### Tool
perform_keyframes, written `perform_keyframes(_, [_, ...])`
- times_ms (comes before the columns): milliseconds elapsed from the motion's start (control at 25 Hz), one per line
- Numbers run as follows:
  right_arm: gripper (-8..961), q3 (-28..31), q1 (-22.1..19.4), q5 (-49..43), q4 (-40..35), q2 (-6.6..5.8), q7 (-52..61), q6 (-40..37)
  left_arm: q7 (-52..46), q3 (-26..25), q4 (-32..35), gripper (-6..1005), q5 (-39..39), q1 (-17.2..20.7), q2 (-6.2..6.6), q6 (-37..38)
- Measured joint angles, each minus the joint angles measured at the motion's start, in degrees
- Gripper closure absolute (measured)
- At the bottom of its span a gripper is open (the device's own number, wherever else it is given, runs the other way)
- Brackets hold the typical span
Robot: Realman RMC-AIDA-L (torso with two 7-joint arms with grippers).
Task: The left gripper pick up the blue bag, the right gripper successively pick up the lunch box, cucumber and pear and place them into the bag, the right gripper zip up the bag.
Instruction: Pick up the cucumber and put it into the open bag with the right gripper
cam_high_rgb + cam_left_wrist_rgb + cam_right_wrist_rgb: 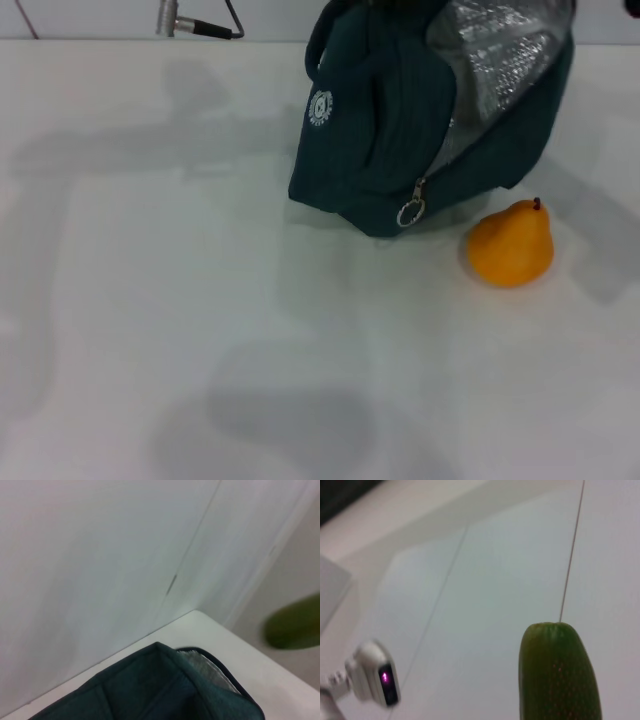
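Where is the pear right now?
In the head view the pear sits on the white table, on the robot's right, just in front of the blue bag near its zipper ring.

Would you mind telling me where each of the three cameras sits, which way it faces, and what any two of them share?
Head view: sits on the robot's head, looking forward and down at the white table, the blue bag and the pear; no arm shows.
Left wrist view: looks past the bag's top edge toward the wall; no fingers show.
Right wrist view: faces the wall, with the cucumber close up; no fingers show.
Shared: the bag shows in the head and left wrist views; a blurred green shape in the left wrist view may be the cucumber.
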Motion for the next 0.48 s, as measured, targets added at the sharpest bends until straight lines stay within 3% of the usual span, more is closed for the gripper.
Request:
perform_keyframes(280, [365, -5.6, 2.8, -0.3, 3.6, 0.12, -1.3, 11.6, -0.1, -0.1, 0.0, 963, -0.6, -0.2, 0.16, 0.2])
perform_keyframes(480, [365, -11.6, 3.3, -0.4, 5.7, 0.15, 1.1, 14.7, 0.1, -0.1, 0.0, 962, -0.6, -0.2, 0.24, 0.2])
